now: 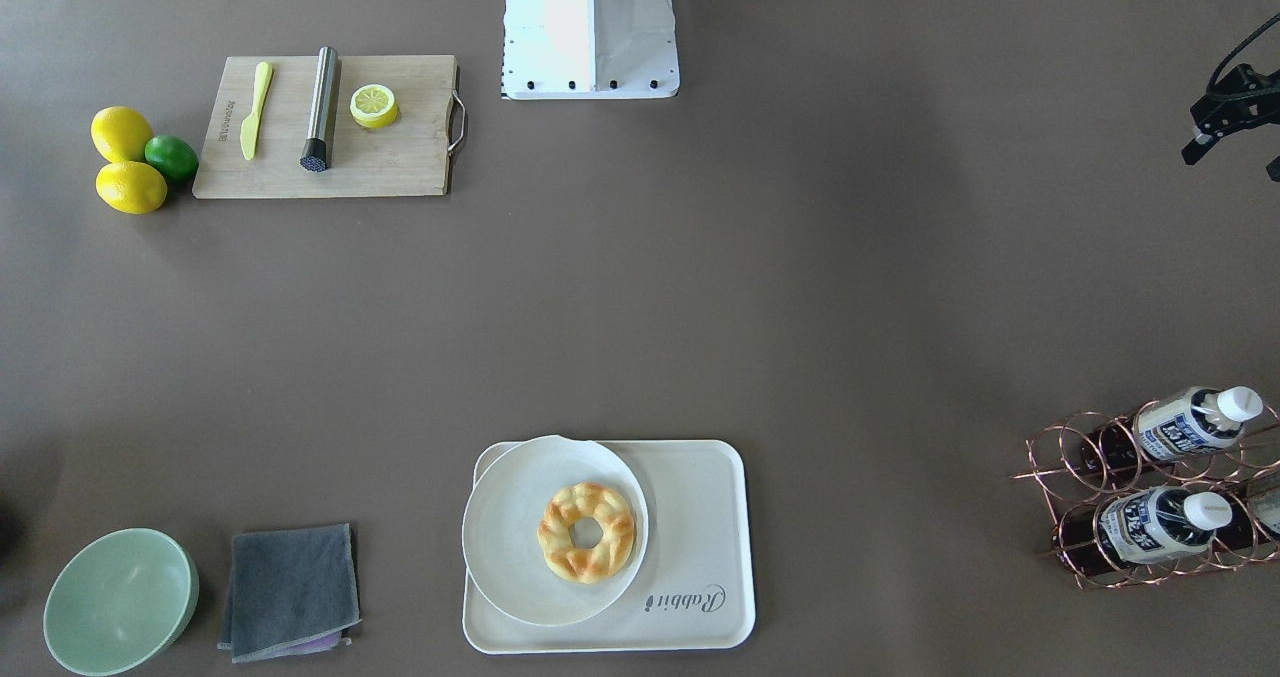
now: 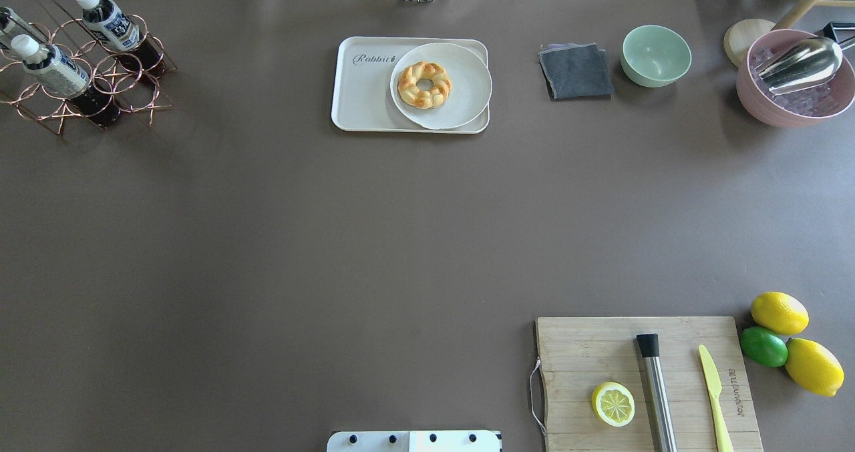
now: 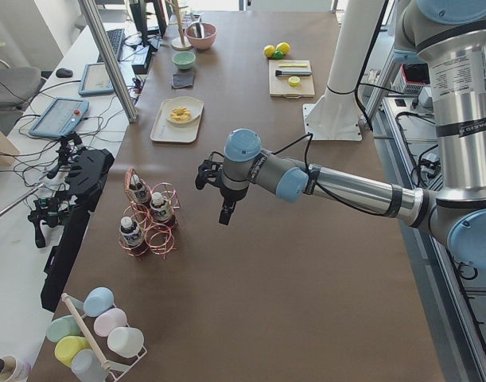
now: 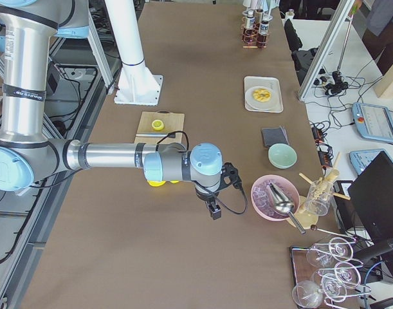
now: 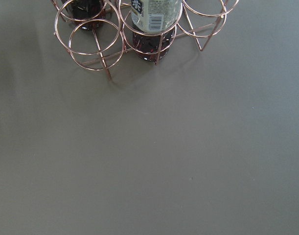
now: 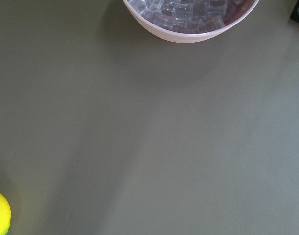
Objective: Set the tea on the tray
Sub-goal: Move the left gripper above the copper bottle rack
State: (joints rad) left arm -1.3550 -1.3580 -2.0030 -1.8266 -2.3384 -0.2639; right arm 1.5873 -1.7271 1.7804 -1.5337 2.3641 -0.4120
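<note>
Brown table [image 2: 334, 238] stretches wide in front of you. From over the robot's shoulders, look at the far left corner. A shiny copper wire rack [image 2: 120, 85] stands there, and it holds small clear bottles of dark tea with white caps. One tea bottle [image 2: 107, 19] stands upright in the rings. A second tea bottle [image 2: 50, 68] stands just beside it. A third one peeks in at the picture's edge.

The cream-white plastic tray [image 2: 361, 98] with the word "Rabbit" on it sits at the far middle of the table, well apart from the rack. A round white plate [image 2: 461, 98] rests on the tray's right half. A golden twisted doughnut [image 2: 424, 85] lies on the plate.

The left gripper [image 3: 219, 195] hangs over the table near the rack, apart from the bottles. Its fingers are spread. The right gripper [image 4: 213, 207] hangs over the table near a pink bowl [image 4: 273, 196] of ice cubes with a silver scoop [image 4: 283, 207] in it. Its fingers are spread too.
</note>
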